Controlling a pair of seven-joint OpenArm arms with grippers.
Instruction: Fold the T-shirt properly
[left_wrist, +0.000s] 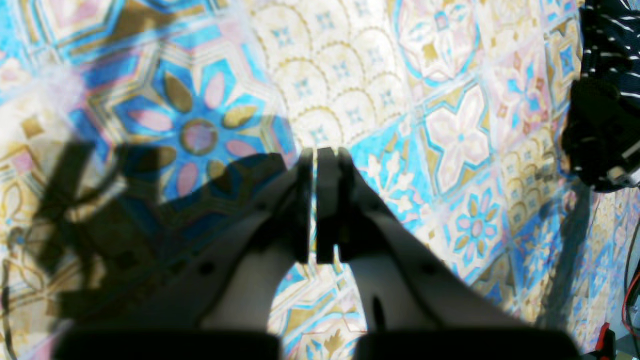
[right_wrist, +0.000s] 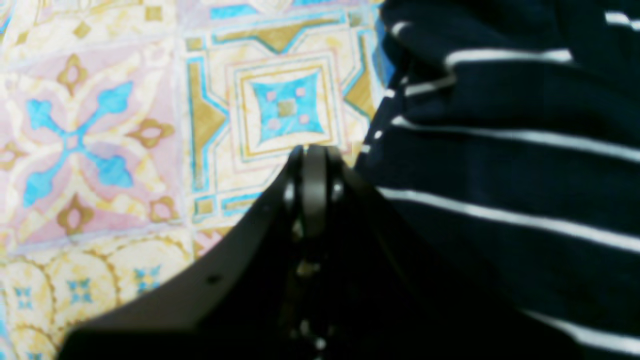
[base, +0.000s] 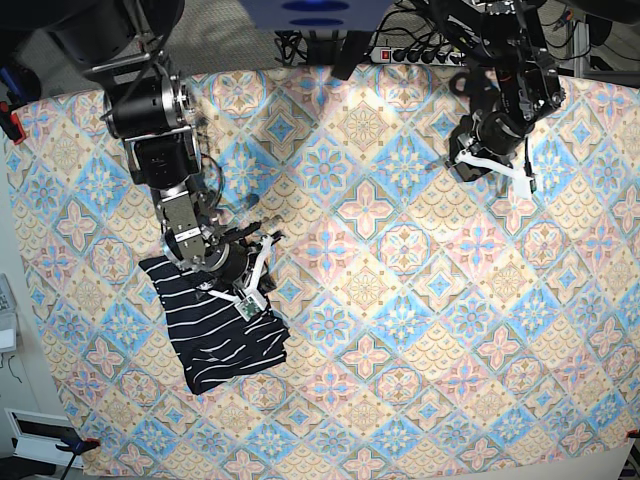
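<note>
Our right gripper (base: 258, 262) hangs pinched shut at the T-shirt's (base: 215, 330) edge — left gripper (base: 487, 163) also closed, empty, far right over the patterned tablecloth (base: 400, 300).

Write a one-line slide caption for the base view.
Right gripper shut beside the folded striped T-shirt on the patterned tablecloth; left gripper shut, far across the table.

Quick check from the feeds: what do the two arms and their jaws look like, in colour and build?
Both arms are black, bulky and jointed, with cables running along them in the base view. The left gripper has black tapering shells with small holes, ending in flat black tips. The right gripper looks dark and shadowed up close, with white parts visible from the base camera.
</note>
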